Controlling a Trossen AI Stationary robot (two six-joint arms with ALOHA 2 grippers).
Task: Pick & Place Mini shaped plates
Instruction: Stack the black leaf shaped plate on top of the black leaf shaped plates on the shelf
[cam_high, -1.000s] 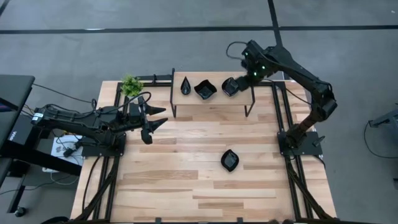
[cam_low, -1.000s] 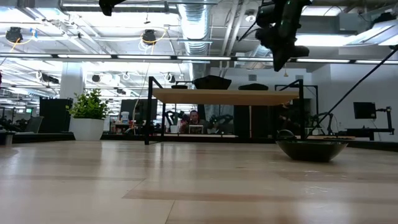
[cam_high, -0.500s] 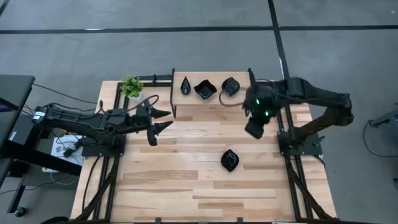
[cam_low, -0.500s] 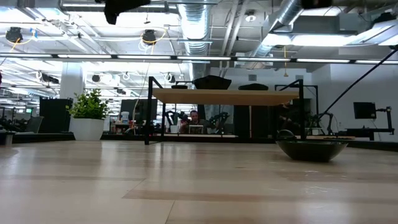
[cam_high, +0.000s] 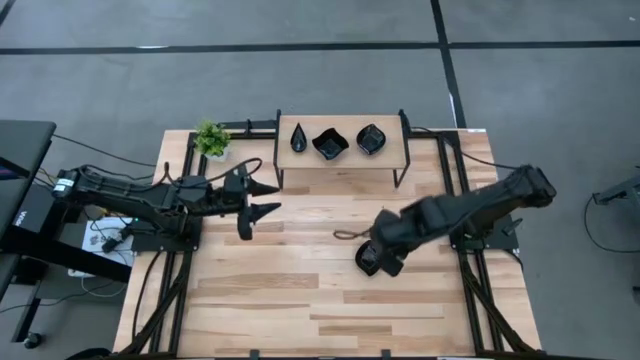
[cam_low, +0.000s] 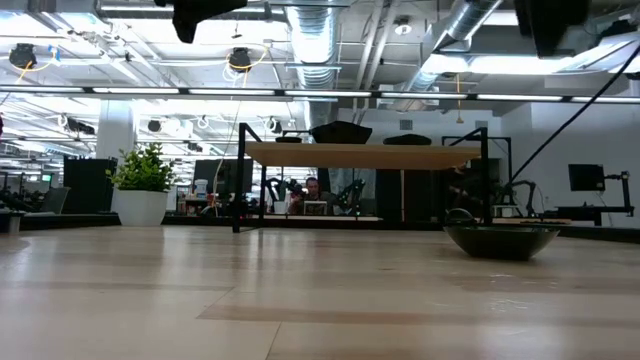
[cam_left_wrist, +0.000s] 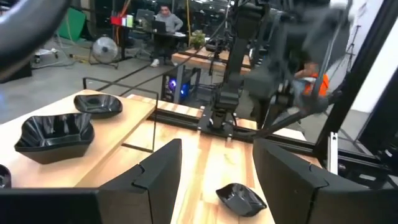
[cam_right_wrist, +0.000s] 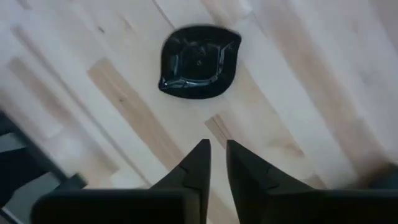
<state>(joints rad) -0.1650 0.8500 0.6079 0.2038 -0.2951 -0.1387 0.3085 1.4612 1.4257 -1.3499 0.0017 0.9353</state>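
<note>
The wooden bench (cam_high: 300, 290) carries a raised shelf (cam_high: 342, 158) at its far edge. The right arm reaches from its base on the right side toward the middle of the bench, and the right claw (cam_right_wrist: 213, 163) hangs above a single black plate (cam_right_wrist: 199, 61) that lies on the bare wood; its two fingers stand narrow, with only a thin gap between them, and they hold nothing. The left arm lies along the left side, and the left claw (cam_high: 256, 198) hovers just beside the shelf's left leg, its fingers wide apart and empty. On the shelf three mini shaped plates rest in a row: a narrow teardrop plate (cam_high: 299, 139), a wavy square plate (cam_high: 330, 144) and a leaf-like plate (cam_high: 371, 139). A small green plant (cam_high: 211, 138) stands at the bench's far left corner
</note>
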